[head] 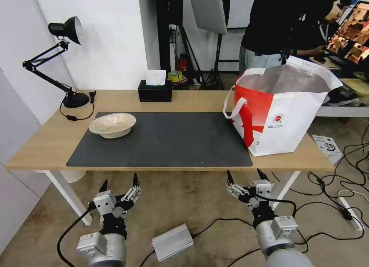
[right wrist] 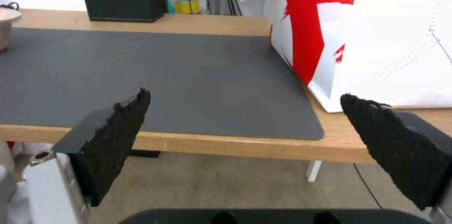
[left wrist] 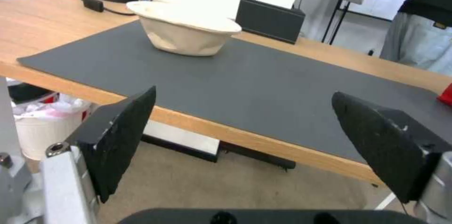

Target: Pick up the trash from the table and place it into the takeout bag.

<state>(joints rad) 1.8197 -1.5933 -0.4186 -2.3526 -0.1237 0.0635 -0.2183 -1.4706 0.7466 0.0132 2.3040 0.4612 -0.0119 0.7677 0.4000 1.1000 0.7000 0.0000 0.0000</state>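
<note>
A shallow beige bowl [head: 112, 124] [left wrist: 184, 30], a piece of trash, rests on the left end of the dark grey mat [head: 161, 140] on the light-wood table [head: 42, 144]. The red-and-white takeout bag [head: 280, 113] [right wrist: 367, 33] stands open on the table's right end, its foil lining showing. My left gripper [head: 119, 184] [left wrist: 242, 106] hangs open in front of the table's front edge, left of centre. My right gripper [head: 246, 176] [right wrist: 245, 104] is open too, in front of the front edge near the bag. Both are empty.
A black desk lamp [head: 57, 63] stands at the table's back left and a black tissue box [head: 155, 90] at the back middle. Under the table lie cables [head: 346, 205], a silver box [head: 172, 242] and a white bin [left wrist: 42, 125]. A person stands behind the bag.
</note>
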